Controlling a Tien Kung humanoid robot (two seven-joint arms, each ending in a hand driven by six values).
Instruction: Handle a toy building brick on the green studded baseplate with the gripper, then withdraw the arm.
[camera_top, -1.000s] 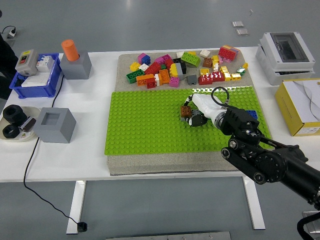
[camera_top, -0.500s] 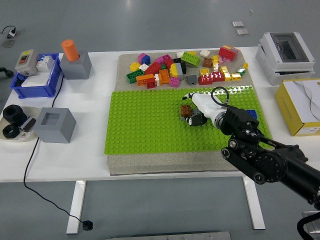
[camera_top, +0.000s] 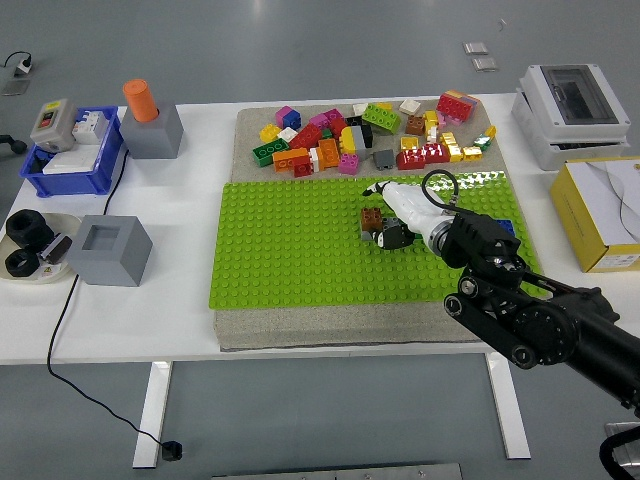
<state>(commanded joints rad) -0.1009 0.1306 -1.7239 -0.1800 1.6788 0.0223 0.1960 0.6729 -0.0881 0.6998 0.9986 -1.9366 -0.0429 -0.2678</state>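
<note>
Right robot hand at a brown brick on the green baseplate.

The white worktop (camera_top: 180, 320) carries a grey mat with the green studded baseplate (camera_top: 290, 260) on its near half and a heap of loose coloured bricks (camera_top: 370, 135) along its far edge. The black right arm (camera_top: 540, 320) reaches in from the lower right corner, and its white robot hand (camera_top: 395, 225) lies low over the baseplate's right-centre. The brown brick (camera_top: 371, 220) sits on a grey one, touching the hand's fingertips; whether the fingers clasp it or merely rest against it cannot be told.
</note>
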